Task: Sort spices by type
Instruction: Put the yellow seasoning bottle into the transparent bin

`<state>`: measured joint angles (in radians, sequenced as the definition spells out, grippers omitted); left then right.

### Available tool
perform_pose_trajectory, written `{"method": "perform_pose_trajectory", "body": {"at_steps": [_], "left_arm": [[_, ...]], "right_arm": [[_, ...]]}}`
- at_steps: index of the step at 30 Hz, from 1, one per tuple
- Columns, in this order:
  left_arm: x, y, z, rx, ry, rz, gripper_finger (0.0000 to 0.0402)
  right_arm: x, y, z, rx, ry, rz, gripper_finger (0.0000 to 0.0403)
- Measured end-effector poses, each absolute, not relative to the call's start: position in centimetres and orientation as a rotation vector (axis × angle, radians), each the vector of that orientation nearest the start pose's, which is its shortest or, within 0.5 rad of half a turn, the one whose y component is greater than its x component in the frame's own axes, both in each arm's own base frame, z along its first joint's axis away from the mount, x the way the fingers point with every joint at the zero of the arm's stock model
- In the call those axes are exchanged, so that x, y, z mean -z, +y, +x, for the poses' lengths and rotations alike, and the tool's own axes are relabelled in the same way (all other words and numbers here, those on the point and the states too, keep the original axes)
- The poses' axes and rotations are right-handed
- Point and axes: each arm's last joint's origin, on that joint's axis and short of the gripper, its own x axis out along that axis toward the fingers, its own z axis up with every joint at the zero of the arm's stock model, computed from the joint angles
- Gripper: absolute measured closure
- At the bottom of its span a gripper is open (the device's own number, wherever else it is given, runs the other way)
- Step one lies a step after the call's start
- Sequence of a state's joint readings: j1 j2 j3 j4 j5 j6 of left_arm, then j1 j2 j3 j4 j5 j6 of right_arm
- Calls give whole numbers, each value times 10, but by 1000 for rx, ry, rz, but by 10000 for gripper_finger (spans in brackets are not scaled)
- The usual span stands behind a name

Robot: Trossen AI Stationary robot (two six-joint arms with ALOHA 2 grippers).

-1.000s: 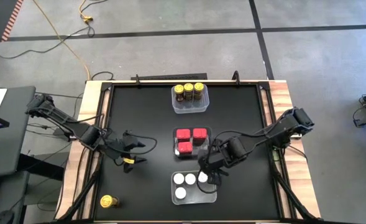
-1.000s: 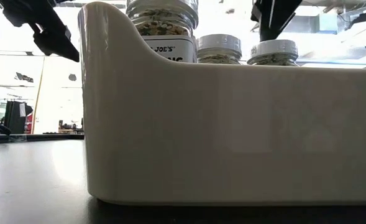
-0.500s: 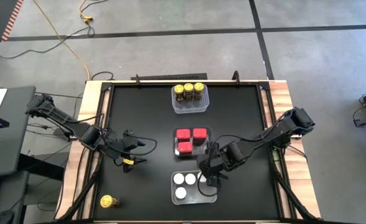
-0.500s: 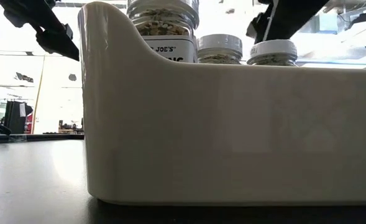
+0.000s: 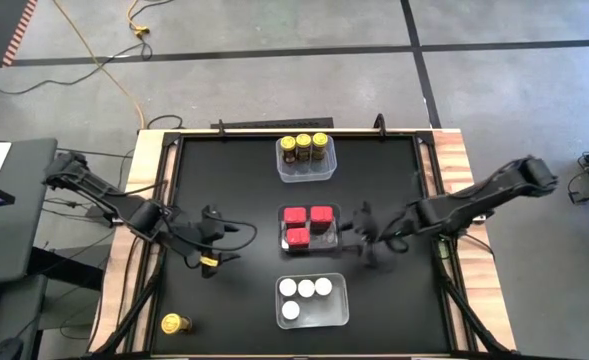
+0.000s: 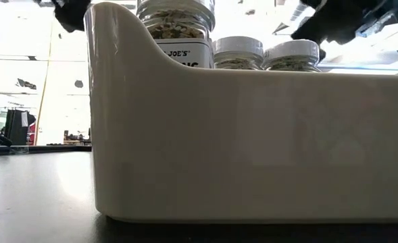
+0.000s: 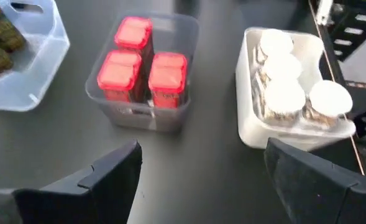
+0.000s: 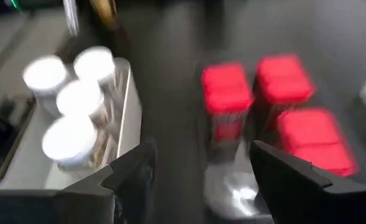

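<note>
The stray yellow-capped jar is seen upright at the table's near-left corner, nearer the empty, open left gripper than the open right gripper.

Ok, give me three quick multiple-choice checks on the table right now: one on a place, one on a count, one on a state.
1. Where is the stray yellow-capped jar?
A. in the far tub
B. on the table's near-left corner
C. in the right tool

2. How many white-capped jars stand in the near tub?
A. two
B. four
C. six

3. What is the right tool doing?
A. open, holding nothing
B. clamping a red tin
C. shut and empty

Answers: 1 B, it sits alone outside every tub. 2 B, four white caps show. 3 A, its wrist view shows spread fingers with nothing between.
</note>
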<state>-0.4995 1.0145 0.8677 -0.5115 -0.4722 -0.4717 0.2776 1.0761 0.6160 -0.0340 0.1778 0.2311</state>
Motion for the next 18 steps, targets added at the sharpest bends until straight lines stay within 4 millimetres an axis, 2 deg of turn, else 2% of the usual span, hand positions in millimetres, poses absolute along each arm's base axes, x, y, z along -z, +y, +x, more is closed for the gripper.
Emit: {"method": "perform_pose_trajectory", "body": {"at_steps": [4,10,18], "left_arm": [[-304,-97,206,-150,623,-111,76],[-317,-112,234,-224,727,-139,76],[-341,-133,255,-283,847,-153,76]], "right_arm": [[-233,43,193,-53,400,148,117],[-220,35,167,-65,331,167,117],[-199,30,141,-109,133,207,117]]}}
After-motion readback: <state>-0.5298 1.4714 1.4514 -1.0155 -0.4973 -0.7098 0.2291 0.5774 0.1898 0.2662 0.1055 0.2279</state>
